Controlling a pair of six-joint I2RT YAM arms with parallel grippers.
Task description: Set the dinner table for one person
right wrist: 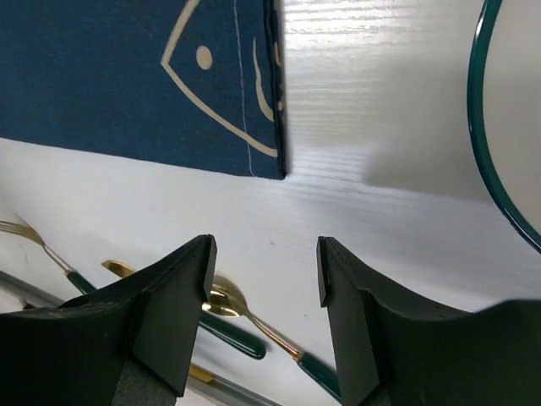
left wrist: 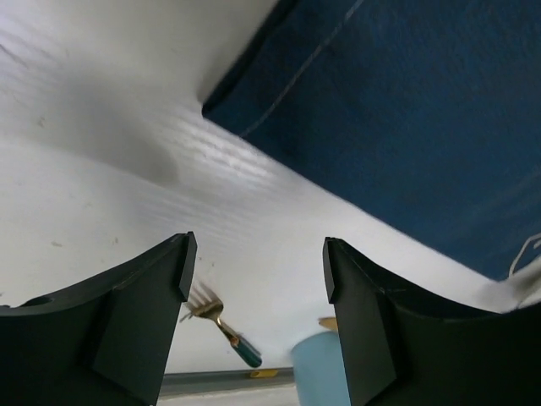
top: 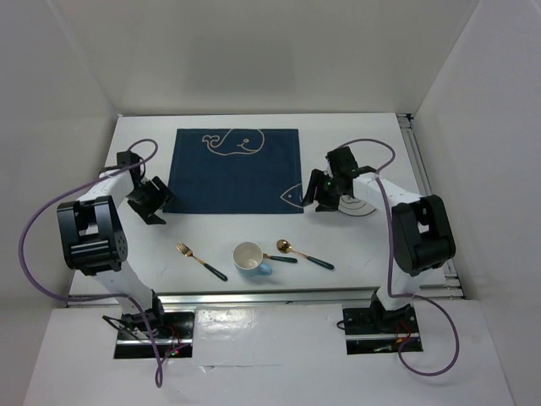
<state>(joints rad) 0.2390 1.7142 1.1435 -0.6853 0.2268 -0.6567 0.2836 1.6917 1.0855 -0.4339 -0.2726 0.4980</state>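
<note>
The white dinner table (top: 144, 249) carries a navy placemat (top: 235, 169) with a white whale drawing at its far edge. My left gripper (top: 159, 203) is open and empty, low by the mat's near-left corner (left wrist: 211, 106). My right gripper (top: 315, 196) is open and empty by the mat's near-right corner (right wrist: 275, 165). A white plate with a green rim (top: 362, 207) lies under the right arm and shows in the right wrist view (right wrist: 494, 161). Near the front lie a gold fork (top: 200, 260), an upright cup (top: 249, 256), and a gold spoon (top: 305, 255) with a green handle.
A second green-handled utensil (top: 280, 257) lies between cup and spoon. The left wrist view shows the fork (left wrist: 221, 326) and the blue cup (left wrist: 321, 368) ahead, the right wrist view the spoon (right wrist: 226, 302). White walls enclose three sides; an aluminium rail (top: 270, 296) runs along the front.
</note>
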